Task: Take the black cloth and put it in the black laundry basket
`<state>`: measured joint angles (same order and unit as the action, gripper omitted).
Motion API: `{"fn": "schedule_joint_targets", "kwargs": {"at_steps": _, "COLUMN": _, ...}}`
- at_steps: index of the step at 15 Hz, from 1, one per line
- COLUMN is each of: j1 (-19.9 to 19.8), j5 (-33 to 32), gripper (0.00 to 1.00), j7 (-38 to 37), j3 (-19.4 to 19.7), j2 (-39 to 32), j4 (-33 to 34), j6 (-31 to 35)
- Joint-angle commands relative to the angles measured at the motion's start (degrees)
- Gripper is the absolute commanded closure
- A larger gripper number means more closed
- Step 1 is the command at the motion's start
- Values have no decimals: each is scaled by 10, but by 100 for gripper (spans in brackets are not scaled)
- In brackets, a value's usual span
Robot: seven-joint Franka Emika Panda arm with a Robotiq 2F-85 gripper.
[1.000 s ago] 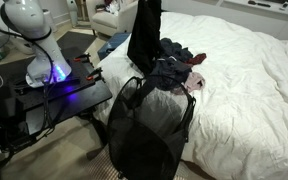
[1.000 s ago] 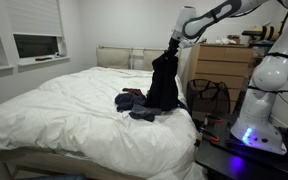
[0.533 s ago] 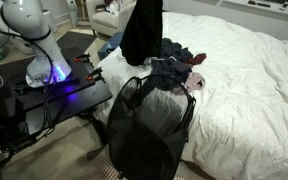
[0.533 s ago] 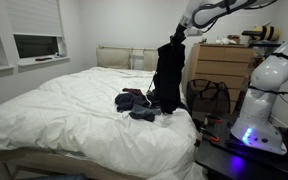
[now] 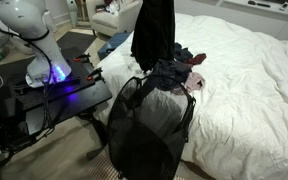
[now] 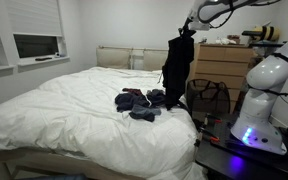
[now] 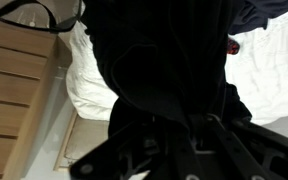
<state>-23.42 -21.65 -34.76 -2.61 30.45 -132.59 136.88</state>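
The gripper (image 6: 187, 31) has its jaws clamped on the black cloth (image 6: 176, 70), which hangs beneath them. Dropping it into the black laundry basket (image 6: 209, 97), lower down, remains.

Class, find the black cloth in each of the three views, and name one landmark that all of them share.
In an exterior view: the black cloth hangs at top centre.
In an exterior view: the black cloth hangs right of centre.
Wrist view: the black cloth fills the middle.
Shared landmark: the white bed.

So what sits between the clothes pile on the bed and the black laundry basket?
The black cloth, hanging from the hand. An exterior view shows it between the clothes pile and the laundry basket.
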Motion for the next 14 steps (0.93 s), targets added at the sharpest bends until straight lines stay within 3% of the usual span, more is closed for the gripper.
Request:
{"fn": "schedule_joint_targets", "kwargs": {"at_steps": 1, "j1": -40, "j5": -23, "gripper": 96, "j7": -68, "j3": -3, "j2": 5, "j4": 38, "j6": -51}}
{"fn": "schedule_joint_targets", "kwargs": {"at_steps": 7, "j1": -82, "j5": -76, "gripper": 96, "j7": -179, "j3": 18, "j2": -1, "j4": 87, "j6": -122}}
{"fn": "schedule_joint_targets", "kwargs": {"at_steps": 14, "j1": -122, "j5": -149, "gripper": 96, "j7": -290, "j3": 71, "j2": -19, "j4": 146, "j6": -168}}
